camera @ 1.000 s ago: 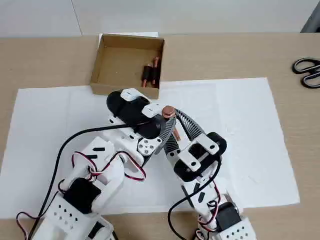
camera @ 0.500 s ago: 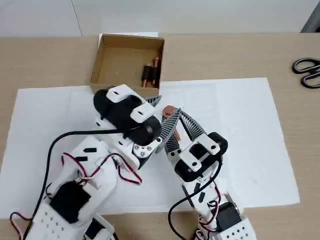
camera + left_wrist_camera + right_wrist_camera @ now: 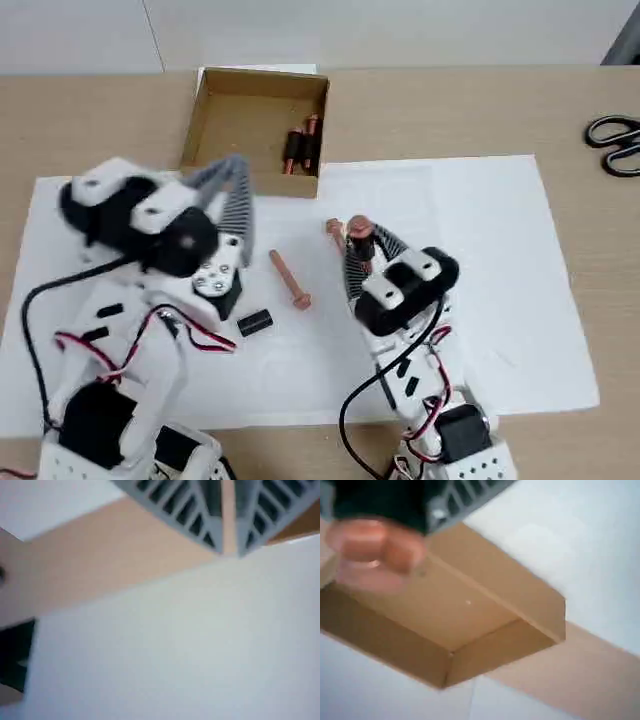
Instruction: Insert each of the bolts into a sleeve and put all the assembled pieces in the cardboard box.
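finds the left gripper [image 3: 235, 168] all but closed on nothing near the cardboard box [image 3: 240, 125] with assembled pieces [image 3: 300, 148] inside, then a loose sleeve [image 3: 255, 322] and two loose bolts [image 3: 290, 278] lying apart on the white paper [image 3: 480, 260], then the right gripper [image 3: 361, 246] clamped around a sleeved bolt [image 3: 358, 228].

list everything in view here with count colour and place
cardboard box: 1, brown, far side of table
assembled pieces: about 2, copper and black, inside box
bolts: 2, copper, loose on paper between arms
sleeve: 1, black, on paper by left arm
paper: 1, white, under both arms
scissors: 1, black, table's far right edge
left claw: 1, grey, over paper near box
right claw: 1, grey, gripping a sleeved bolt
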Tool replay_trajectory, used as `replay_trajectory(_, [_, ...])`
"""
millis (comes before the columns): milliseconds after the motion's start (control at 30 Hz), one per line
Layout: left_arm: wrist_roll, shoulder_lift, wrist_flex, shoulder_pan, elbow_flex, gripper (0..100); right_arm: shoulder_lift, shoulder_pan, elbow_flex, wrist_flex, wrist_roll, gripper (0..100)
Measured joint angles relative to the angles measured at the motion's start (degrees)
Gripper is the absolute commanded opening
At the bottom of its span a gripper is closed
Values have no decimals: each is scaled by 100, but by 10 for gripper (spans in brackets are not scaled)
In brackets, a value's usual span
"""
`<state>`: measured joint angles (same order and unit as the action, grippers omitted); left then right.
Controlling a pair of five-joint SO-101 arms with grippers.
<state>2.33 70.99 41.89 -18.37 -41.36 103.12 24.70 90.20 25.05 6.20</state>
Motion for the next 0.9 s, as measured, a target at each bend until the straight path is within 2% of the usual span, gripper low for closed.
replay_trajectory(167, [44, 985, -360, 404, -1125, 6, 0, -35, -457, 809, 0, 4])
replay_trajectory(567, [44, 3191, -378, 1670, -3569, 6, 0, -70, -1266, 1723, 0, 4])
replay_trajectory(733, [44, 3226, -387, 1873, -4053, 6, 0, -88, -1618, 2084, 0, 4])
replay_trajectory(900, [35, 3235, -387, 1881, -4378, 6, -79, -492, -2145, 2303, -35, 4])
